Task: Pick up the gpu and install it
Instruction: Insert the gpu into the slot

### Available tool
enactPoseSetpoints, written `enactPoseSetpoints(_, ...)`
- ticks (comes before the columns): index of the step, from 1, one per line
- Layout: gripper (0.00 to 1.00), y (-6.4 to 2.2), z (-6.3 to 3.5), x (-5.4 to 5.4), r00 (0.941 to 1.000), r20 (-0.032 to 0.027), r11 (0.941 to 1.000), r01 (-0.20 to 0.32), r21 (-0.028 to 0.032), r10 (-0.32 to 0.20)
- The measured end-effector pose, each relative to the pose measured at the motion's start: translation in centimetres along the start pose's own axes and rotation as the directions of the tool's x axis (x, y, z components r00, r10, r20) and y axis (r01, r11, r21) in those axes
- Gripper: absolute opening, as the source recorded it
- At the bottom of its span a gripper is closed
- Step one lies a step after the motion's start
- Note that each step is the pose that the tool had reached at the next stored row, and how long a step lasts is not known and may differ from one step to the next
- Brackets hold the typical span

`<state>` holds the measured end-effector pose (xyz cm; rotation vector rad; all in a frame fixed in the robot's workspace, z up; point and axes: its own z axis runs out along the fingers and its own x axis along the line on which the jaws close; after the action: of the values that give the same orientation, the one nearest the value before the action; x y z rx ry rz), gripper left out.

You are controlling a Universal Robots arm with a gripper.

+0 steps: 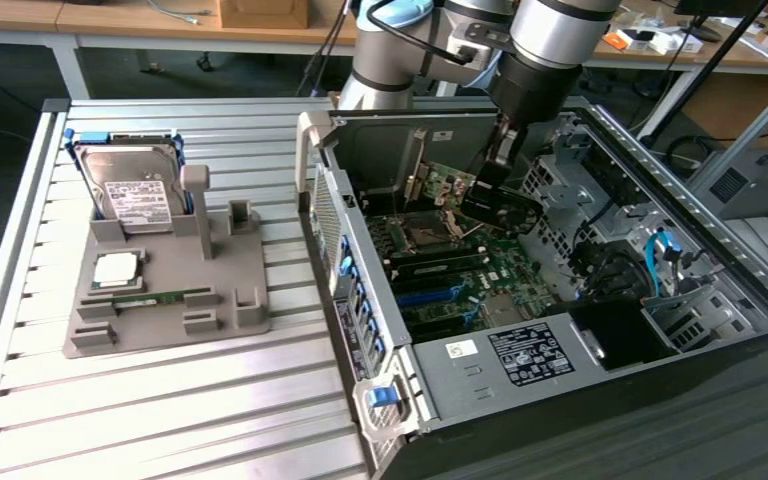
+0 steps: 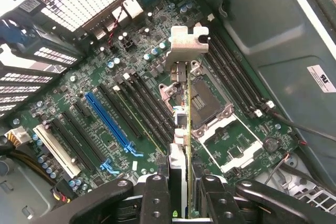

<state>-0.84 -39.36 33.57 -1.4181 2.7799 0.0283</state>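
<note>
Gripper [image 2: 184, 163] clamps gpu [image 2: 186, 45] above motherboard [image 2: 105, 116].

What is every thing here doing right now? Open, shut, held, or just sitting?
claw: shut on the gpu.
gpu: held on edge above the motherboard, not in a slot yet.
computer case: open, insides showing.
blue slot: empty.
hard drive: standing upright in the gray holder.
memory stick: standing on its long edge in the holder.

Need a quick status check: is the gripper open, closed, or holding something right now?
The gripper: closed on the graphics card, held edge-on above the motherboard.
</note>
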Motion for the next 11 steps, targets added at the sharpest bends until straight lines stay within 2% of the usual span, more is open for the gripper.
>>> enactPoseSetpoints(11,0.27,0.0,0.0,0.0,0.9994,-0.0001,0.9994,0.034,-0.001,-0.034)
